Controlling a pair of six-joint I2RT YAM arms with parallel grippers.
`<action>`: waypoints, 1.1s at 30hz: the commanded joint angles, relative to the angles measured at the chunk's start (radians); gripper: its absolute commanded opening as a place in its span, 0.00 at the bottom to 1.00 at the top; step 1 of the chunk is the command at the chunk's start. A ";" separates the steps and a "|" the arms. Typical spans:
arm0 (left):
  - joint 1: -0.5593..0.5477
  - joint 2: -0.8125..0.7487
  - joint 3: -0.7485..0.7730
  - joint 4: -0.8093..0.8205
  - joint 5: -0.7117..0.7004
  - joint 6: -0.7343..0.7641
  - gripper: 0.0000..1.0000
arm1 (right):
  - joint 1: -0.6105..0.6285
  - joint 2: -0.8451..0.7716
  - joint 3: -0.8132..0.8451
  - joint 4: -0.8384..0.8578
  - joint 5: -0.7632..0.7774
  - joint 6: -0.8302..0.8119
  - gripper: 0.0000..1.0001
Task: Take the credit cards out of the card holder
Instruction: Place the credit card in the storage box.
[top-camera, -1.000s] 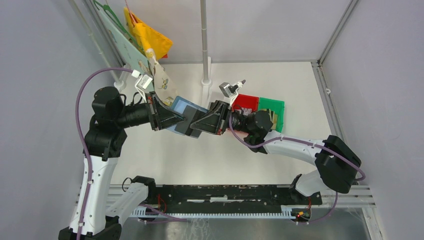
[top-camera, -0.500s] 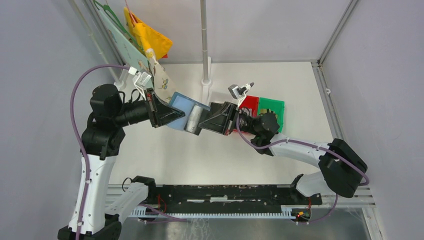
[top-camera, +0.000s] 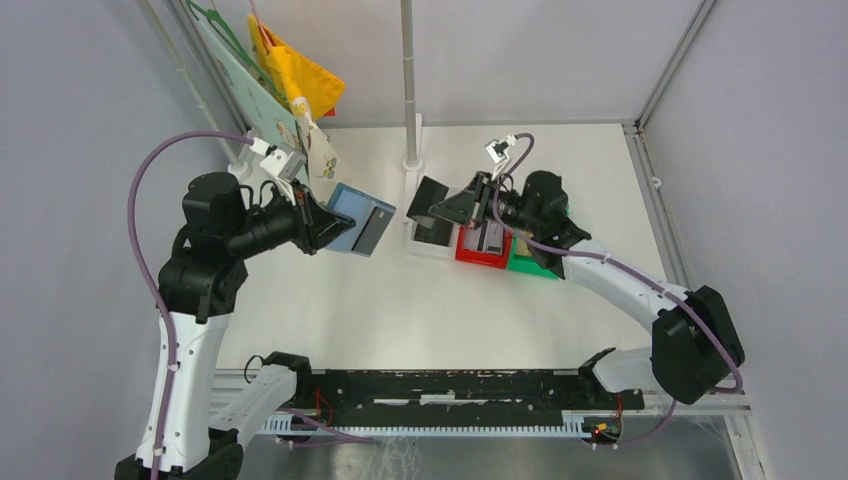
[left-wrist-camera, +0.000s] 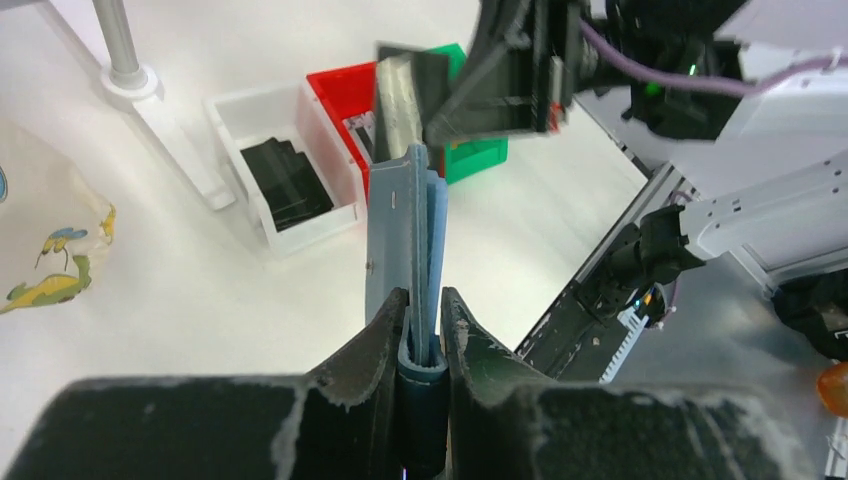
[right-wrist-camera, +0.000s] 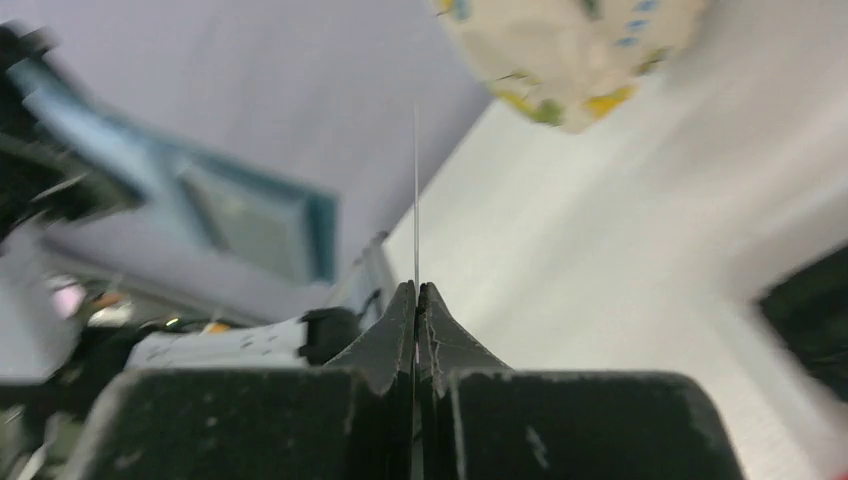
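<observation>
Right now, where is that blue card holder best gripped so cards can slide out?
At its folded end, pinched across the flat faces, coming from behind the fold, as the left gripper does. The card holder is thin and flat, and that likely leaves its open end free toward the right gripper, which holds a credit card.

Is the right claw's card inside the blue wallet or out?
Out. The right claw holds the card clear of the card holder, which the left claw grips; white table shows between them from above.
</observation>
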 joint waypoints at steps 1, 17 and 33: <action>-0.002 -0.016 0.040 -0.010 0.028 0.079 0.02 | -0.025 0.117 0.262 -0.580 0.168 -0.400 0.00; -0.003 -0.031 0.065 -0.008 0.179 0.024 0.02 | -0.029 0.554 0.563 -0.754 0.327 -0.465 0.00; -0.001 -0.035 0.075 0.015 0.275 -0.026 0.02 | -0.023 0.709 0.670 -0.738 0.381 -0.421 0.04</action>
